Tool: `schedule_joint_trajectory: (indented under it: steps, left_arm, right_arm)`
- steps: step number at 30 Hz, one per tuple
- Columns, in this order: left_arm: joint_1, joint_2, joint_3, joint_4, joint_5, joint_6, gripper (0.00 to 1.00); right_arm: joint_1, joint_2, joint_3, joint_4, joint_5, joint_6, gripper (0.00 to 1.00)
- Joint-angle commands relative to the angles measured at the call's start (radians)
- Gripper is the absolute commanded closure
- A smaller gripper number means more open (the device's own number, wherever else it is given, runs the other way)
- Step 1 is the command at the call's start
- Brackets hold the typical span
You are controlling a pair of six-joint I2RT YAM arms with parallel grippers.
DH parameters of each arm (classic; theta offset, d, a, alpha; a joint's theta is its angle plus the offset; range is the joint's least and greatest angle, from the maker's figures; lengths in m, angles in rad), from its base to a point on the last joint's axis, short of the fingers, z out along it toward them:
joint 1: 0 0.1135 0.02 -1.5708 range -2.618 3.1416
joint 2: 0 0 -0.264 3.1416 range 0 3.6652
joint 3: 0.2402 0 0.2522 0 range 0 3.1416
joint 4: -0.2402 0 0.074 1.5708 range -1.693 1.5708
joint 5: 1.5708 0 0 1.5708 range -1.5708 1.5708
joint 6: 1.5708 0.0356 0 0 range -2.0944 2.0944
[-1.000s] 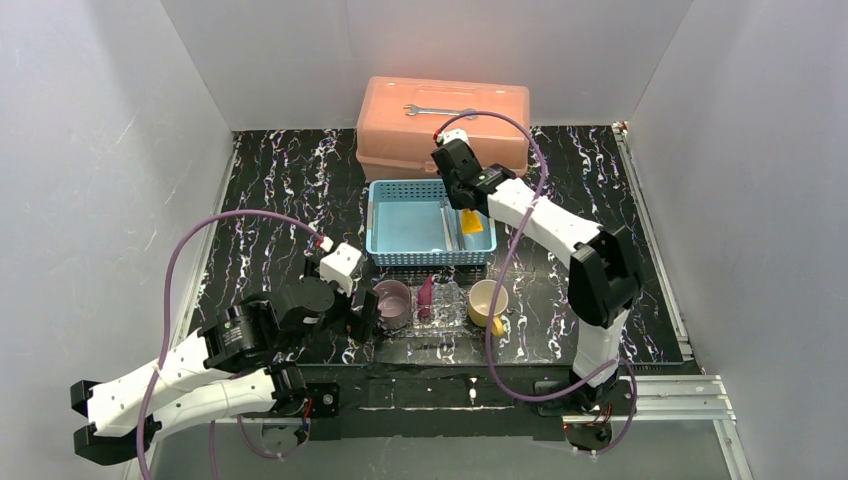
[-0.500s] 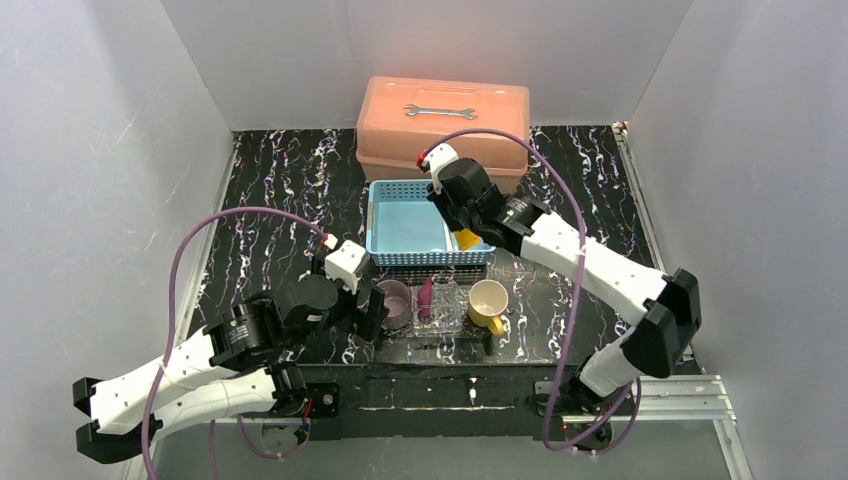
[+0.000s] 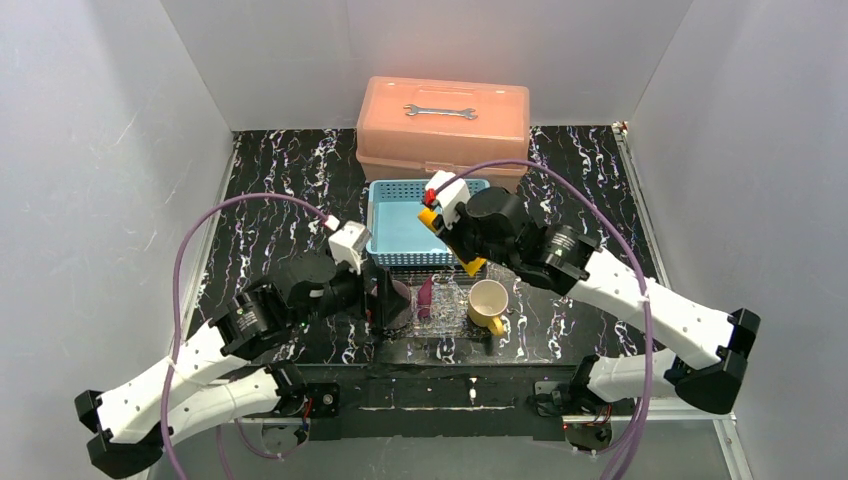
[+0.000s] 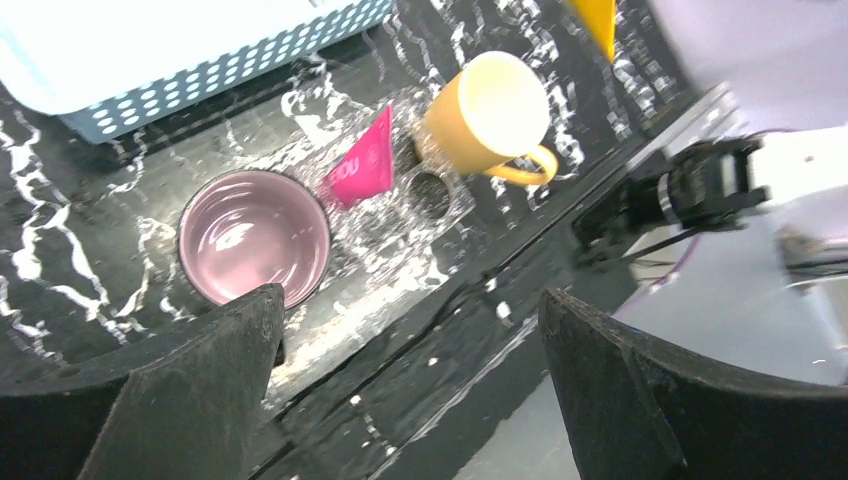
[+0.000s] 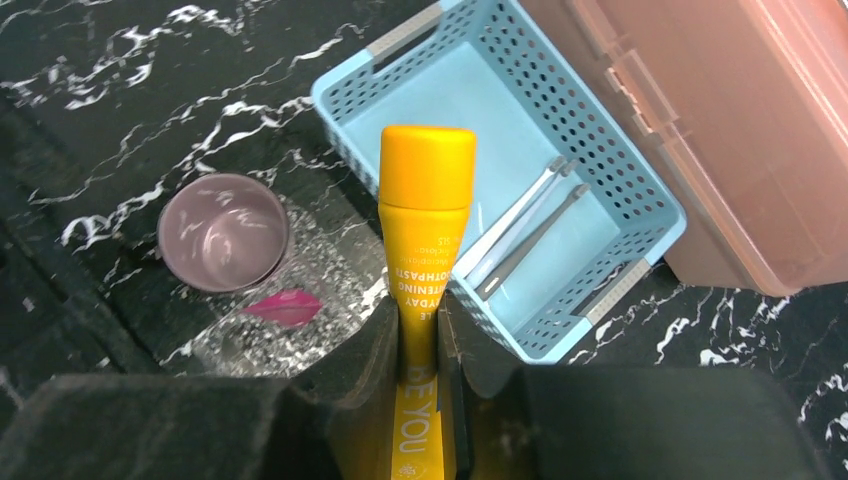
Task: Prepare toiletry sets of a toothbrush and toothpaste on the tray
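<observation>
My right gripper (image 5: 420, 322) is shut on the yellow toothpaste tube (image 5: 427, 220), cap pointing away. It holds the tube in the air above the near right corner of the blue basket (image 3: 400, 225). Two pale toothbrushes (image 5: 520, 225) and a grey one lie in that basket. The clear glittery tray (image 3: 450, 318) holds the magenta tube (image 3: 425, 296), with the purple mug (image 4: 254, 235) on its left and the yellow mug (image 3: 487, 300) on its right. My left gripper (image 4: 410, 390) is open and empty above the tray's near left edge, by the purple mug.
A salmon-pink toolbox (image 3: 442, 120) with a wrench (image 3: 440, 111) on its lid stands behind the basket. White walls close in the black marbled table (image 3: 280, 190) on three sides.
My right arm has swung from the basket's far right toward the near side, carrying the yellow tube up and toward the tray. My left gripper has moved right, up to the purple mug.
</observation>
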State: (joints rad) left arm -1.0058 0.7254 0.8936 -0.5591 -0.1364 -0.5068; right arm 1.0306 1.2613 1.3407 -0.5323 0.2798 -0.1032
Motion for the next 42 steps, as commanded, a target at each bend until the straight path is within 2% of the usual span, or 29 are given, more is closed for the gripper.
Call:
schedule_joint_trajectory:
  steps: [1, 9, 19, 29, 32, 36, 42]
  left_arm:
    - [0.112, 0.007, 0.040, 0.085, 0.249, -0.096, 0.02]
    - [0.238, 0.008, 0.001, 0.230, 0.478, -0.233, 0.02]
    - [0.361, 0.039, -0.025, 0.323, 0.678, -0.412, 0.02]
    - [0.426, 0.091, -0.033, 0.312, 0.771, -0.479, 0.04]
    - [0.436, 0.102, -0.035, 0.310, 0.790, -0.492, 0.07]
    - [0.443, 0.112, -0.034, 0.286, 0.811, -0.489, 0.16]
    - [0.452, 0.093, -0.051, 0.279, 0.830, -0.493, 0.24]
  right_arm:
    - [0.046, -0.072, -0.023, 0.000, -0.052, -0.028, 0.81]
    - [0.133, -0.117, -0.047, -0.026, -0.071, -0.001, 0.81]
    - [0.223, -0.172, -0.095, -0.008, -0.064, 0.001, 0.80]
    - [0.311, -0.184, -0.112, 0.026, -0.022, -0.046, 0.81]
    - [0.337, -0.179, -0.121, 0.043, 0.005, -0.072, 0.81]
    - [0.361, -0.181, -0.139, 0.088, 0.028, -0.101, 0.80]
    - [0.386, -0.161, -0.132, 0.091, 0.076, -0.125, 0.80]
